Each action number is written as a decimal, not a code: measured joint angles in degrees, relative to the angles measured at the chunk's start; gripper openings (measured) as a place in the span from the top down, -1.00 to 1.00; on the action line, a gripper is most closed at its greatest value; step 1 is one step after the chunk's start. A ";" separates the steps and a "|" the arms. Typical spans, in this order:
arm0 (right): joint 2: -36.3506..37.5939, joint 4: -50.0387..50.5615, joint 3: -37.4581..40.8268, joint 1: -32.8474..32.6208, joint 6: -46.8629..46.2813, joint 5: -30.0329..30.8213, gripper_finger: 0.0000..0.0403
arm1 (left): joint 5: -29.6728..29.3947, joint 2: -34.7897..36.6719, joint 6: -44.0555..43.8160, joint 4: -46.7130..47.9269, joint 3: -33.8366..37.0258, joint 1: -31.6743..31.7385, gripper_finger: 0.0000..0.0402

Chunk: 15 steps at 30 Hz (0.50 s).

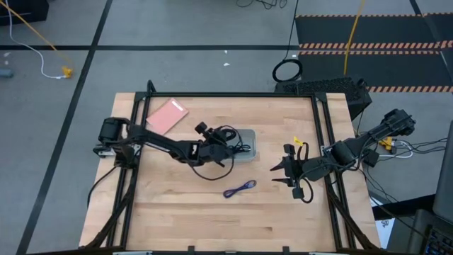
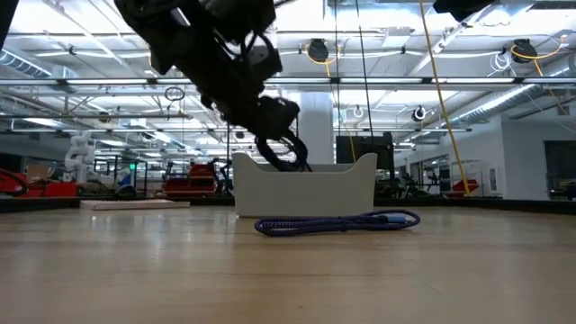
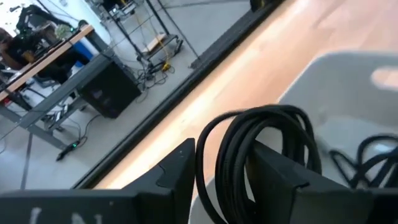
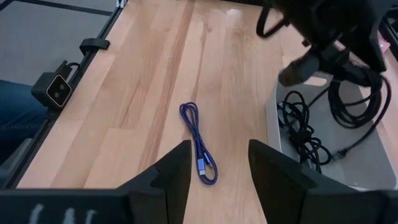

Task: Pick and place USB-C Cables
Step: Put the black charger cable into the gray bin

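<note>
My left gripper [image 1: 225,142] is over the left end of the grey tray [image 1: 246,150] at the table's middle, shut on a dark coiled USB-C cable [image 3: 261,134]. In the low view that coil [image 2: 283,148] hangs at the tray's rim [image 2: 306,166]. A second black cable [image 4: 301,130] lies loosely inside the tray. The purple-blue cable [image 1: 239,188] lies flat on the wood, nearer than the tray. My right gripper [image 1: 279,173] is open, slanting down above the table to the right of the purple-blue cable [image 4: 199,143], pointing at it. My left gripper pinches several strands of the dark coil [image 3: 233,165] between its two fingers [image 3: 177,171]. It comes from the table's left, slanting down. The coil is lifted and hangs in loops below and beyond the fingers, over the tray [image 3: 348,81].
A flat pink pad [image 1: 168,115] lies at the table's far left. A thick black cable ring [image 1: 287,71] lies on the floor beyond the far edge. Black frame rails run along the table's left and right sides. Bare wood lies around the purple-blue cable.
</note>
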<state>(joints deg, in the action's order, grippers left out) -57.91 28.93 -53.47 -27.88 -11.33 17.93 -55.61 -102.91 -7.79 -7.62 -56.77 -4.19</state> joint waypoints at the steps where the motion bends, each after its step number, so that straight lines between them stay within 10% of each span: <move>1: 0.00 0.06 0.00 0.00 0.00 0.00 0.24 | -0.08 0.50 0.00 0.03 0.00 -0.21 0.29; 15: -0.02 -0.16 0.00 0.00 -1.08 -0.02 0.24 | 4.63 3.57 -4.95 6.64 -0.02 -0.23 0.27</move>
<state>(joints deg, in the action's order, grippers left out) -57.93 28.77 -53.47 -27.88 -12.41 17.91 -50.98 -99.35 -12.75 -0.98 -56.80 -4.43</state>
